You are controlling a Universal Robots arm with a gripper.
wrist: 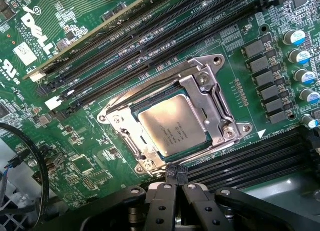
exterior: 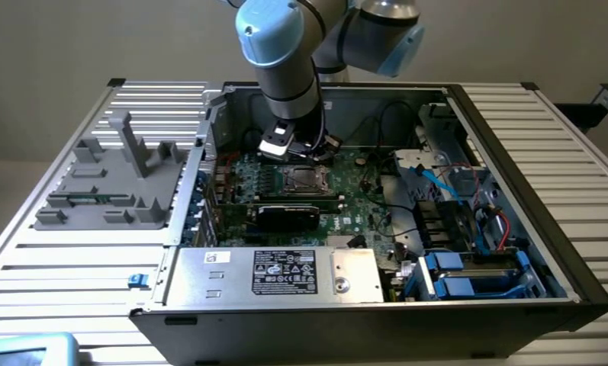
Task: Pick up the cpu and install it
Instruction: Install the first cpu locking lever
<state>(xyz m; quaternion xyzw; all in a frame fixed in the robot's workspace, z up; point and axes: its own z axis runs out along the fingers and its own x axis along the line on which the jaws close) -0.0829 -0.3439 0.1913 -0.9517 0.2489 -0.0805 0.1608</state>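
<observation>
Arm (exterior: 288, 69) angled steeply downward, end effector (wrist: 174, 175) with fingers pressed together, nothing between them.

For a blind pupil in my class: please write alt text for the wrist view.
A silver cpu sits inside the metal-framed socket on a green motherboard, with the shut claw just off the socket's edge, holding nothing. Black memory slots run diagonally beside the socket.
</observation>
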